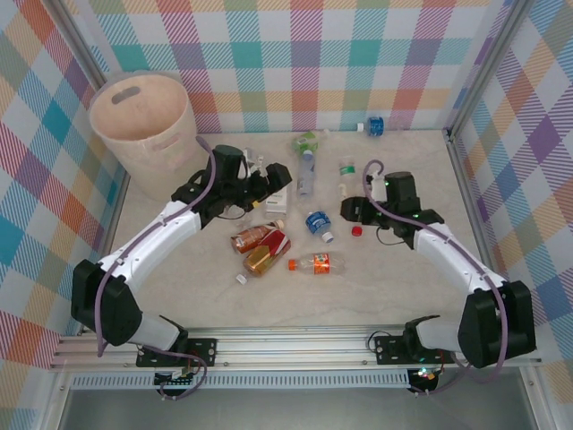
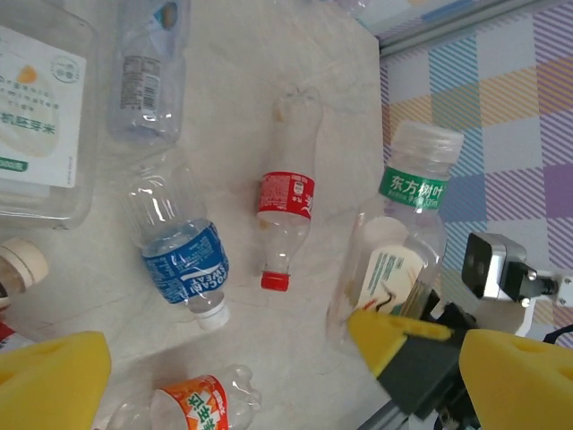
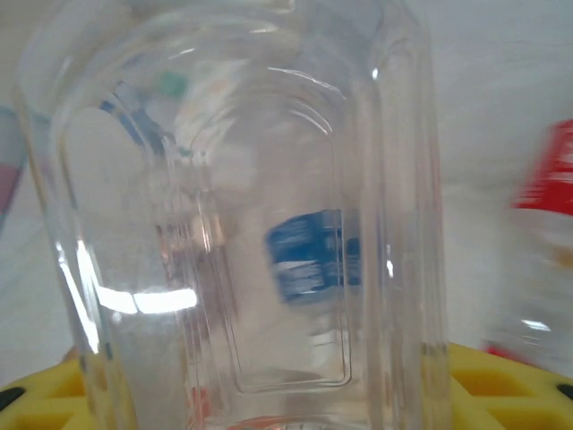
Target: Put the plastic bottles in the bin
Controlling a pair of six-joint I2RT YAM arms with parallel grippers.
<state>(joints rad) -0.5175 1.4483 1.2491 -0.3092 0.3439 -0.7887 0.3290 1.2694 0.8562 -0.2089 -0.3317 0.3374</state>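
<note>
bin [image 1: 143, 121] stands in the back-left corner, just beside the left arm. left gripper [image 1: 271, 184]: jaws spread wide, nothing in them, over the scattered plastic bottles [image 1: 269, 246]. right gripper [image 1: 352, 208] pinches a clear bottle [image 3: 242, 224] across its width, long axis pointing away from the wrist. Bin lies well to its left, beyond the left arm, which is nearer.

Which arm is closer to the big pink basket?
The left arm: its jaws hang open just right of the basket. The right arm grips a clear bottle in its jaws, further right, mid-table.
</note>
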